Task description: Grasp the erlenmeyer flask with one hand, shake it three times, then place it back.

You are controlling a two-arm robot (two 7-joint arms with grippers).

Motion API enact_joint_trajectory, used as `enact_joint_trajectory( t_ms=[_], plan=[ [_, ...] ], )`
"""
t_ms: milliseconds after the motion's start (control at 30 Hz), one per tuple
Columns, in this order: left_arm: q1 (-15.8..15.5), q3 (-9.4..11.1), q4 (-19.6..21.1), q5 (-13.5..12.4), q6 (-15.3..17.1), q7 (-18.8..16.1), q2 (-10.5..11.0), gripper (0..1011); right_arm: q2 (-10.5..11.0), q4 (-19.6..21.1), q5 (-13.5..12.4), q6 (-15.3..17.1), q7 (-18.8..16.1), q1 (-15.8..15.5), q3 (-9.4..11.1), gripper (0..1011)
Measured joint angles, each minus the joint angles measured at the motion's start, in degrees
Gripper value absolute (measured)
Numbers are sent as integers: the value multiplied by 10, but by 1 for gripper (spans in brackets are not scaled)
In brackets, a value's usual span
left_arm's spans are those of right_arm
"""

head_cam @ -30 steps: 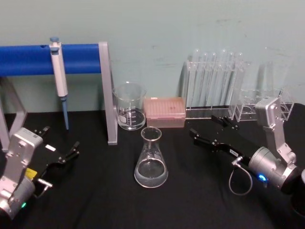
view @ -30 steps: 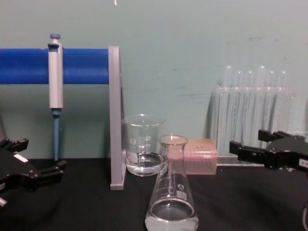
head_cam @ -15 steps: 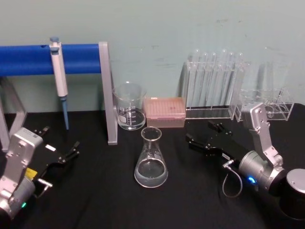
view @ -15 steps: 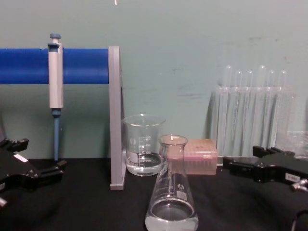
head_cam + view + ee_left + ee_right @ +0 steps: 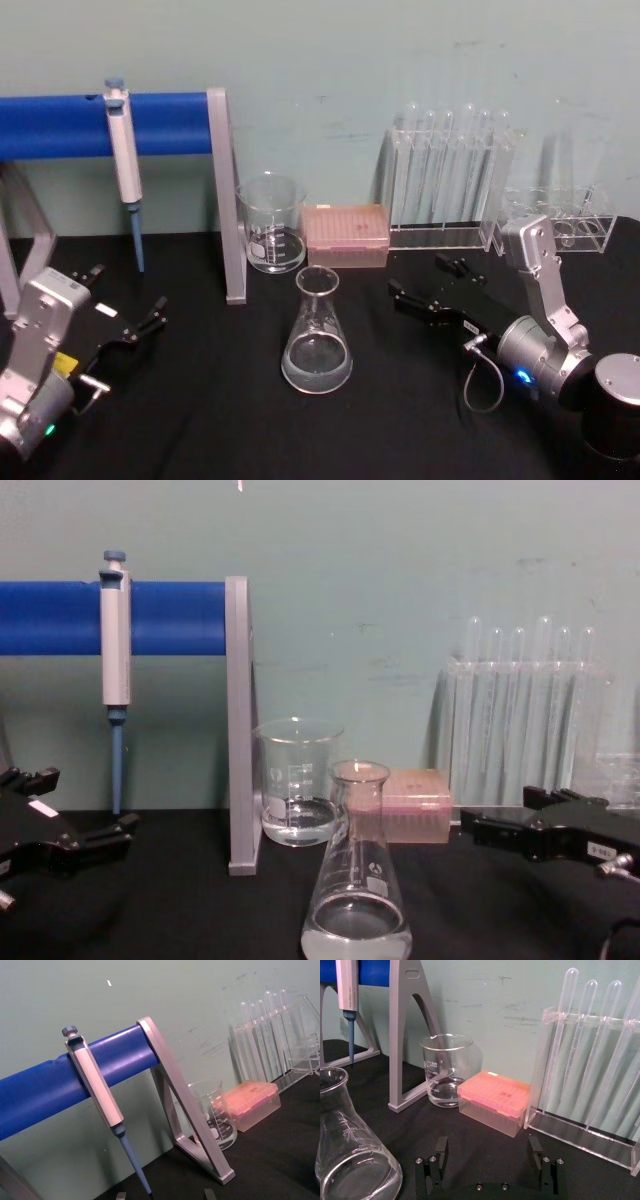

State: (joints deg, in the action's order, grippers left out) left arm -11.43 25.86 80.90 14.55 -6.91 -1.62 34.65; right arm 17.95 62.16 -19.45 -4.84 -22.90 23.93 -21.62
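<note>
We see the erlenmeyer flask standing upright on the black desk, near the middle and toward the front edge, with a little clear liquid pooled in its wide base. Nothing touches it.

To its right, our right end effector lies low over the desk, pointing toward the pink tip box, well apart from the flask. Its two black fingers are spread, with bare desk between them, and the right wrist view shows the flask off to one side of that gap, not inside it. A silver wrist with a looped cable trails behind toward the right front corner.

Just behind the flask, toward the back edge, stand a glass beaker holding some clear liquid and a pink tip box beside it. Further right along the back edge is a clear rack of test tubes. A grey stand carrying a blue bar rises left of the beaker, and a pipette hangs from that bar, tip down.

Our left end effector rests near the left front corner of the desk, far from the flask, its fingers spread and gripping nothing.
</note>
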Motion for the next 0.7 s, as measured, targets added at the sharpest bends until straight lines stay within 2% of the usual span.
enact_joint_trajectory(
  t_ms=[700],
  plan=[
    [0, 0, 0, 0, 0, 0, 0, 1001, 1, 1, -2, -1, 0, 0, -1, 1002]
  ],
)
